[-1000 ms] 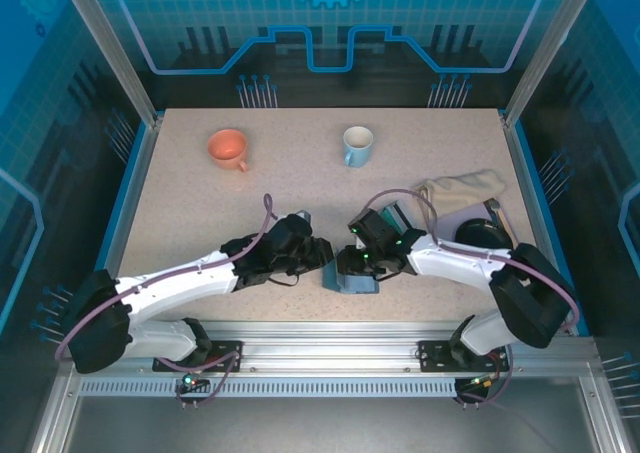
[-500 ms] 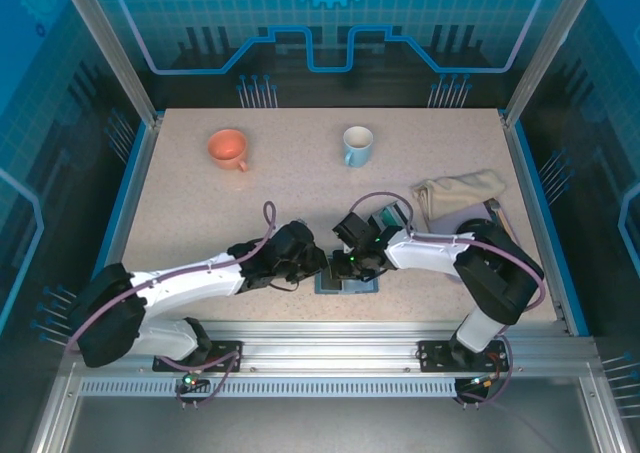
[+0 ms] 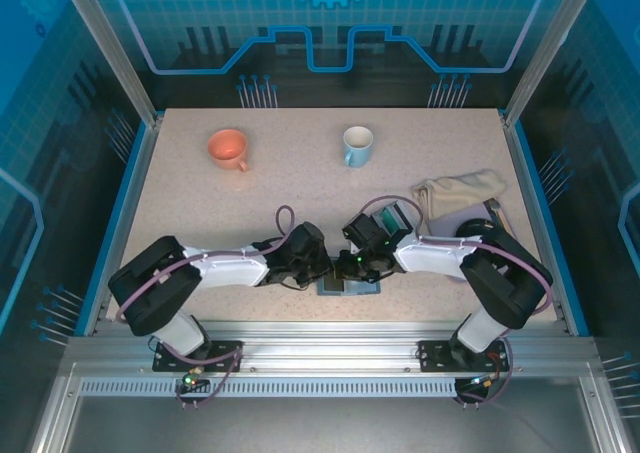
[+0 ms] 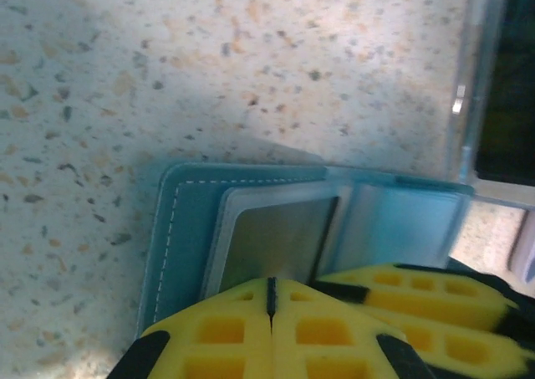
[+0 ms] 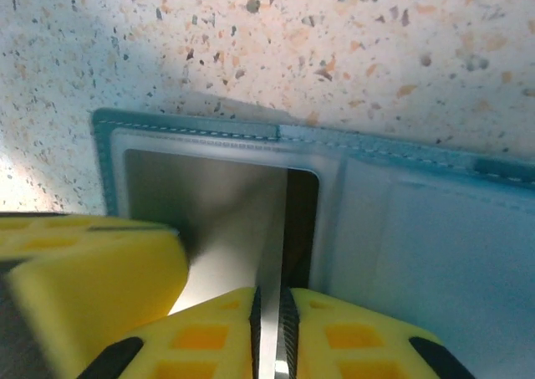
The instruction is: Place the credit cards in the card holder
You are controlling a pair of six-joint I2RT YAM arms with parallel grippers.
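Note:
The teal-blue card holder (image 3: 350,287) lies open on the table near the front edge, between the two arms. In the left wrist view the card holder (image 4: 180,228) shows its stitched edge and a clear pocket. My left gripper (image 4: 270,299) is shut, its yellow tips resting on that pocket. My right gripper (image 5: 269,320) is part open around a thin silvery credit card (image 5: 234,220), which stands edge-on in the pocket mouth of the card holder (image 5: 435,228). More credit cards sit in the grey slotted rack (image 3: 388,216) just behind my right gripper (image 3: 352,267).
An orange cup (image 3: 228,148) and a pale blue mug (image 3: 357,145) stand at the back. A beige cloth (image 3: 460,188) and a dark round object (image 3: 485,231) lie at the right. The rack's clear edge (image 4: 493,86) is close to the holder.
My left gripper has shut and moved in onto the holder, its arm folding closer. My right gripper has closed partway around the card and moved down over the holder, which now lies flatter.

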